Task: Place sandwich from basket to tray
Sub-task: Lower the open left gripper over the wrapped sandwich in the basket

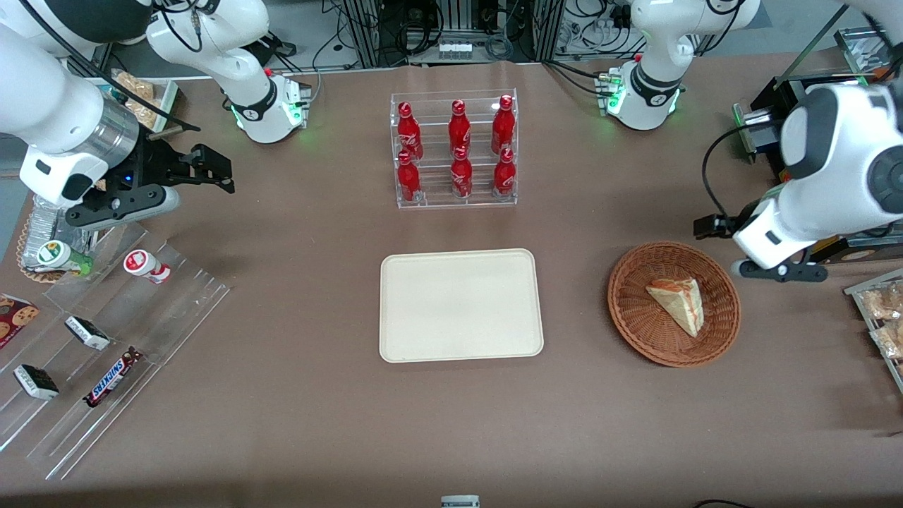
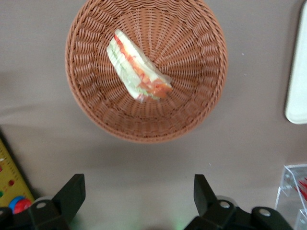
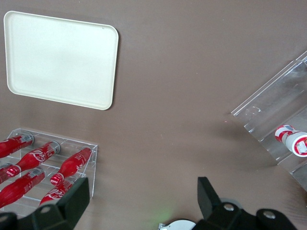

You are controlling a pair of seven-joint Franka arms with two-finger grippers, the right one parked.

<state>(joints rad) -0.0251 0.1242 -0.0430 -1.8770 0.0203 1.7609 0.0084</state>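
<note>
Across the table (image 1: pixel 317 395), counted from the parked arm's end, an acrylic rack (image 1: pixel 106 353) near that edge is seen holding one bar lettered SNICKERS (image 1: pixel 111 377), two small dark-and-white packets (image 1: pixel 86 331) and one red-capped bottle (image 1: pixel 147 267). At mid-table a clear stand (image 1: pixel 455 152) is stocked with six red bottles (image 1: pixel 459 127) bearing white script that cannot be read. One empty cream tray (image 1: pixel 462 305) is laid nearer the front edge than the stand. Toward the working arm's end, one wicker basket (image 1: pixel 674 303) is placed, and one sandwich (image 1: pixel 679 303) is lying in it, its red and green filling shown in the wrist view. The gripper (image 2: pixel 139 191) is held above the bare table just beside the basket (image 2: pixel 146 69), its fingers (image 2: pixel 72 194) spread wide, with nothing gripped; the sandwich (image 2: pixel 138 72) is untouched.
</note>
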